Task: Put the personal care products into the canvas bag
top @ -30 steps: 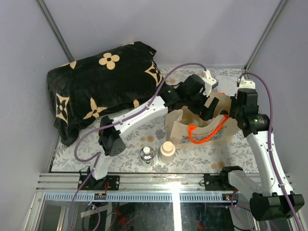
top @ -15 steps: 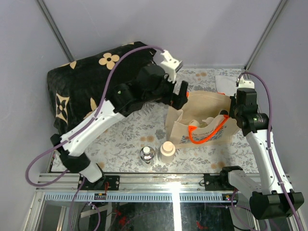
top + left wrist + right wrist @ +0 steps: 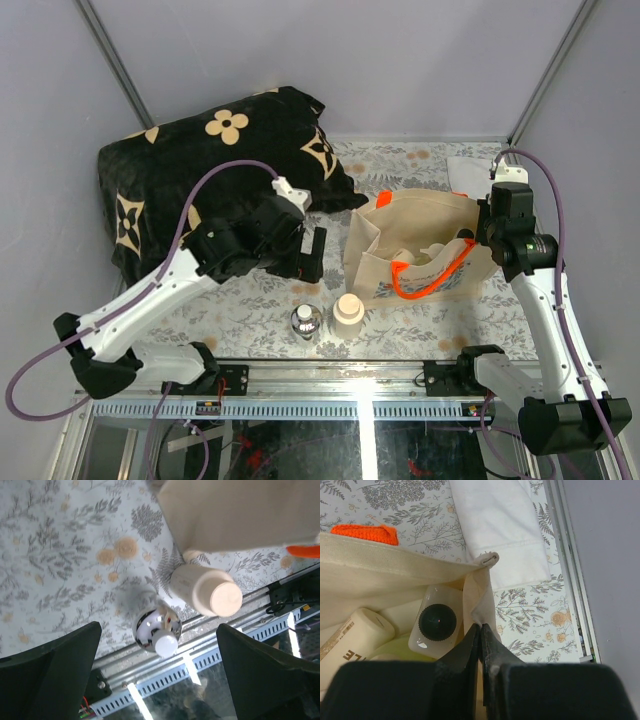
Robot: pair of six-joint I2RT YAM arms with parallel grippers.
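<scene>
From above, a clear round bottle (image 3: 306,320) and a cream squat bottle (image 3: 349,310) stand on the floral tabletop (image 3: 260,322) beside the beige canvas bag (image 3: 385,270); in the left wrist view the left end effector (image 3: 159,630) gapes wide over them; in the right wrist view the right end effector (image 3: 481,630) clamps the bag's rim, a white dark-capped bottle (image 3: 437,622) inside.

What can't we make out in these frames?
- Bottle count inside the beige canvas bag: in the top view, its walls and orange handles hide the interior. The right wrist view shows one corner, with the right tool blocking the rest.
- Script on the bag's side: top view, too small.
- Lettering on the cream cylindrical bottle in the bag: right wrist view, cut by the left edge.
</scene>
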